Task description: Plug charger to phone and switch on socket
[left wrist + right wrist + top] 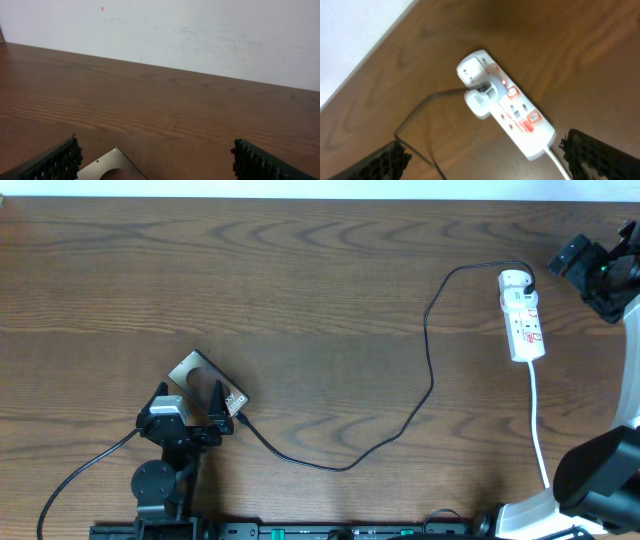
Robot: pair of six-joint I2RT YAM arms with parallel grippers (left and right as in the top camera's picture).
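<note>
- The charger is a long thin black wire that lies on the brown wooden table in a big loose curve.
- One end of the wire goes down to the near left side, where it touches the end of the phone. I cannot tell if the little tip is pushed all the way in.
- The other end goes up to the far right side and into a white plug block that sits in the socket.
- The socket is a long white power strip with red marks on it. It lies flat near the right edge of the table, well apart from the phone.
- One small red spot next to the plug block looks lit up.
- A white cord runs from the near end of the socket toward the front of the table.
- The phone is flat and silvery and lies a bit crooked on the table.
- The left gripper hangs right over the phone. Its two fingers are spread wide, and it holds nothing. One corner of the phone shows between them.
- The right gripper is up above the socket, a little to the side. Its fingers are spread wide too, and it holds nothing.
- A white wall stands behind the far edge of the table.
</note>
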